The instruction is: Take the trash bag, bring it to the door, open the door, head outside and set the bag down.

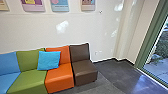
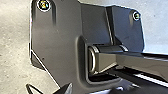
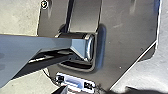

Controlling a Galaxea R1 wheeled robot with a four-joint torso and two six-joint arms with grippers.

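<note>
Row of blue, green, orange and brown leather-look seats (image 1: 59, 78), nearest; tall green-framed glass panel (image 1: 157, 57), right, presumed door, best approached slowly, wide of the seats; left gripper (image 2: 66, 88), right gripper (image 3: 61, 90), grip untellable; trash bag, whereabouts likewise.

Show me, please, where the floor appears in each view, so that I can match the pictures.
Head view: floor between the brown seat and the glass.
Left wrist view: pale floor around the robot's dark plate.
Right wrist view: pale floor beyond that plate's edges.
Shared landmark, wrist views: the dark plate.
</note>
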